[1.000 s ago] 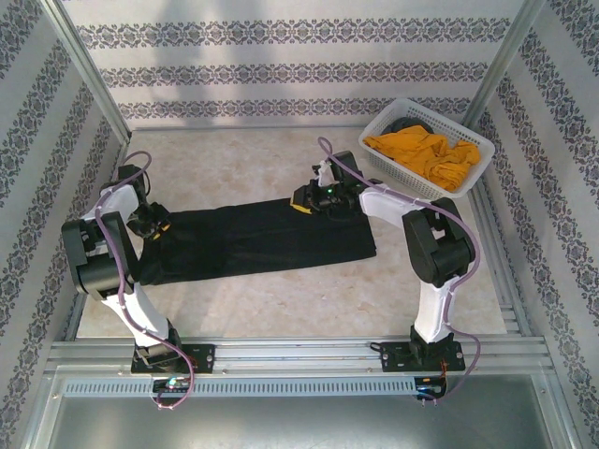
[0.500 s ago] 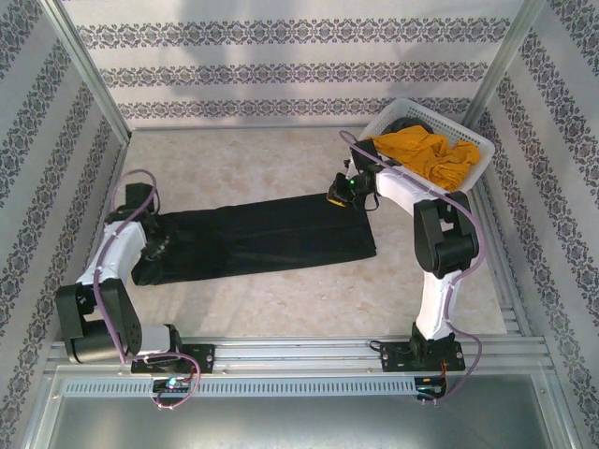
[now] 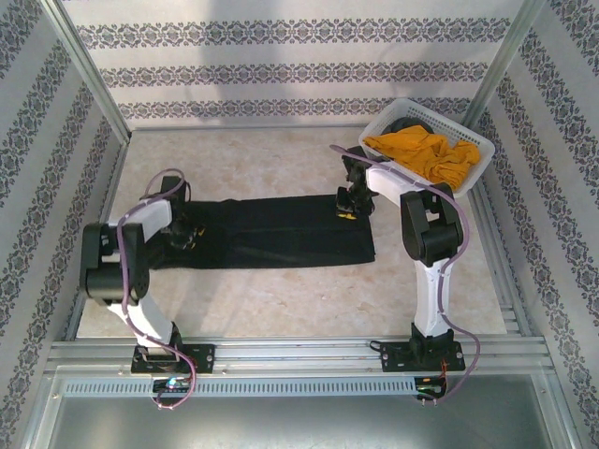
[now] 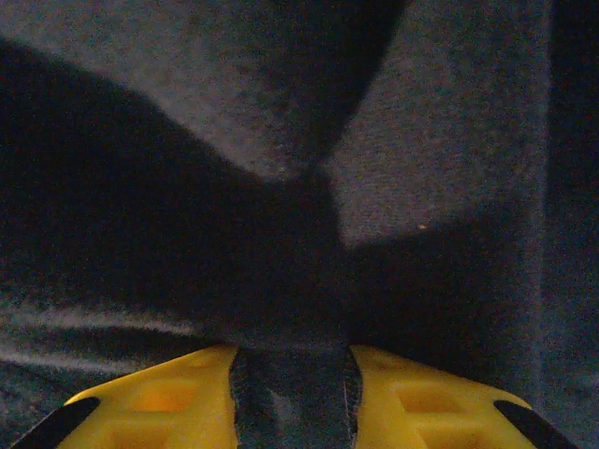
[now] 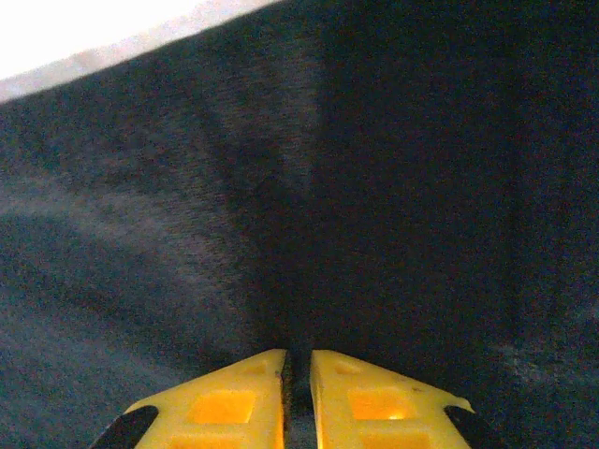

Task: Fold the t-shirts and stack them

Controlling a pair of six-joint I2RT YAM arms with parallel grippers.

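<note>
Since a second ago the black t-shirt (image 3: 281,234) has gone from a slanted band with its left end sagging toward the near edge to a straighter, narrower strip lying across the middle of the desk (image 3: 271,309). Its left end now sits further in from the left wall. The left arm has swung inward, so the left fingers (image 3: 184,236) are now on the strip's left end. The right fingers (image 3: 348,210) have moved from further left along the far edge to the far right corner of the cloth. In the left wrist view the left fingers (image 4: 159,402) are yellow plastic wedges with recessed pockets. They are part open over a bunched ridge of the black t-shirt (image 4: 281,140), whose matte, slightly fuzzy knit rises in soft folds above them. In the right wrist view the right fingers (image 5: 234,407) are almost together, opening just over the black t-shirt (image 5: 421,187). A crease runs up from the slit between them, and a pale strip of desk (image 5: 75,37) shows past the cloth's edge. The orange t-shirt (image 3: 426,154) lies crumpled in the white lattice basket (image 3: 412,180) at the far right corner, as before. The desk surface is pale and faintly mottled like stone.
</note>
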